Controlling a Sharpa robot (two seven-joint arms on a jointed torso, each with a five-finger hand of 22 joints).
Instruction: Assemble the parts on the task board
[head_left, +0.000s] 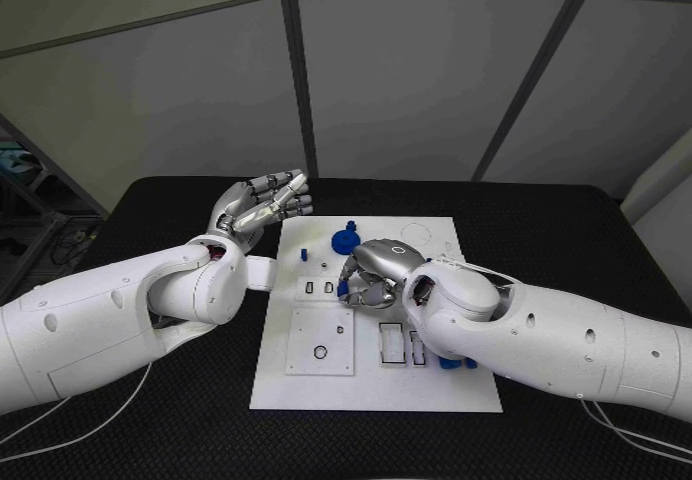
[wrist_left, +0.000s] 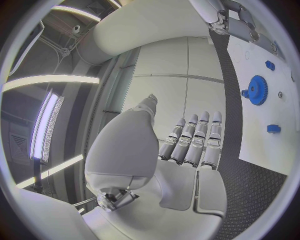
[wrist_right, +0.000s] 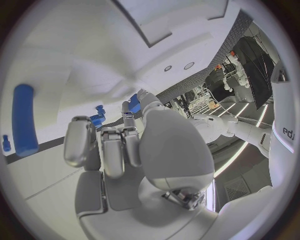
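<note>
Blue parts (head_left: 343, 241) are partly being left loose on the task board (head_left: 375, 385), its slots unfilled, while the right hand (head_left: 372, 277) is being curled over it, contents untellable, and the left hand (head_left: 264, 203) is being held spread and empty

We can read only one piece of text. In the right wrist view, the dark letters "ed" stand on a white arm (wrist_right: 284, 131) at the circle's rim; the word is cut off there, so we cannot tell the rest. We find no readable label, number or sign on the board (head_left: 378, 385) or on the parts.
</note>
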